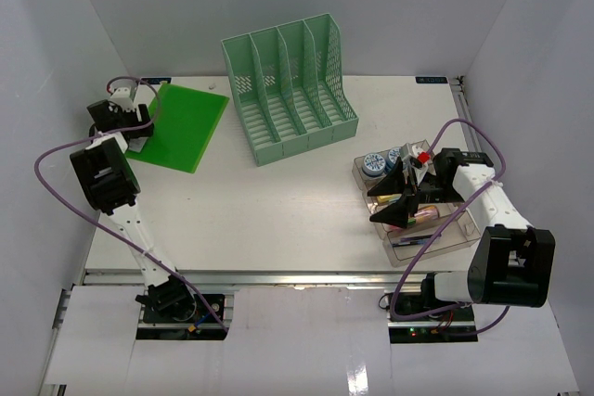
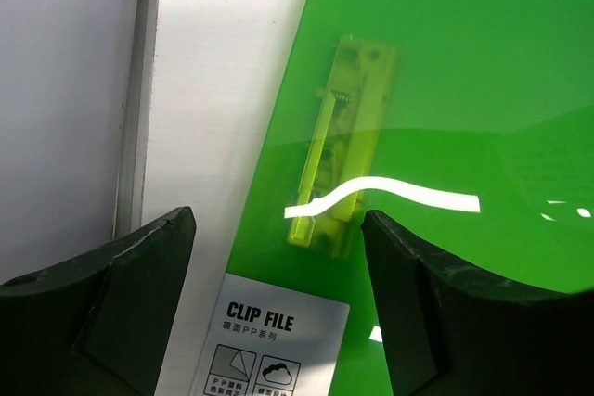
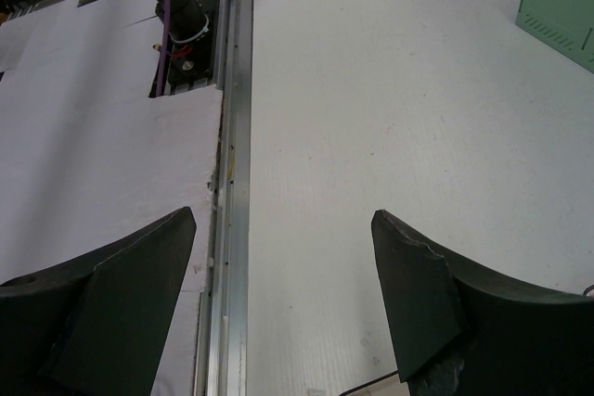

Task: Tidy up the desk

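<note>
Your white table [image 1: 278,220] spreads back from the front rail [image 1: 306,277]. Nearest, at right, your right jaws hang wide open and empty over the clear tray [image 1: 444,246], likely poised to sort its contents. Farther, at far left, your left jaws gape empty above the green file [image 1: 186,127], straddling its edge, probably to lift it toward the rack [image 1: 292,90] at far centre.

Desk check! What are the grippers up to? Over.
Left gripper open, over the file. Right gripper open, above the tray. Desk: file lies outside the rack. Nothing in the way.
</note>
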You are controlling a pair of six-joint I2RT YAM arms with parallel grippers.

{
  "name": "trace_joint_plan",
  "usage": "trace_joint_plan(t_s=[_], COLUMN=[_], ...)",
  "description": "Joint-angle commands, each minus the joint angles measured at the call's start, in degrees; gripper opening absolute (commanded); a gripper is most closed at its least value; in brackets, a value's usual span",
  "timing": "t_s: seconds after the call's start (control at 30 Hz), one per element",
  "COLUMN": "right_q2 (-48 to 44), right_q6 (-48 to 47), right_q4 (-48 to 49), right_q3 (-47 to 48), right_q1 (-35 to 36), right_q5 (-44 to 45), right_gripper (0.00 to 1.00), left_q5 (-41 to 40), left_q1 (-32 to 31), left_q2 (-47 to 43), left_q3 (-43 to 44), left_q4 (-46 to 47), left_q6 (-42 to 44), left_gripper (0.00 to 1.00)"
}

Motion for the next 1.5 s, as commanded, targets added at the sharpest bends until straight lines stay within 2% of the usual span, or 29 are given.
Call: trace_joint_plan(t_s=[0.0,0.17,0.43,0.53,0.7,0.9,1.17,1.47], right_q2=[-0.99,-2.64,-4.18,-4.26,-4.54,-4.91,-5.32,-4.99], right_q6=[0.16,0.55,0.99,1.23,1.34,1.34,1.16,1.00], right_q4=[-1.21,-1.21,-1.14,-1.21,-1.21,-1.14,-1.16,-1.21], right_q3=[2.42,2.34,2.41,2.34,2.08,1.99,1.84,1.72], right_q1=[0.38,0.38,0.91,0.91,0.91,2.21,2.75,2.75], right_q5=[-1.87,-2.26,-2.79,-2.95,-3.14,-3.14,-3.05,-3.05], right_gripper=[0.83,0.83,0.83,0.83,0.83,0.83,0.83,0.83], left_q5=[0.74,0.47,0.81,1.55,4.59,9.59,9.52,16.79], left_q1=[-0.50,-0.55,-1.24,-1.34,-1.33,-1.26,-0.50,2.55], left_q2=[-3.79,-10.69,-15.89,-18.57,-23.09,-24.62,-23.84,-26.47], left_q3=[-5.12,-11.71,-13.51,-17.21,-23.85,-26.98,-29.47,-34.55], left_q4=[-3.84,-4.43,-19.85,-23.60,-24.81,-27.58,-28.00,-20.45], left_q6=[0.97,-3.02,-12.85,-16.65,-19.27,-24.70,-30.24,-37.21], left_gripper=[0.81,0.75,0.69,0.70,0.73,0.73,0.73,0.55])
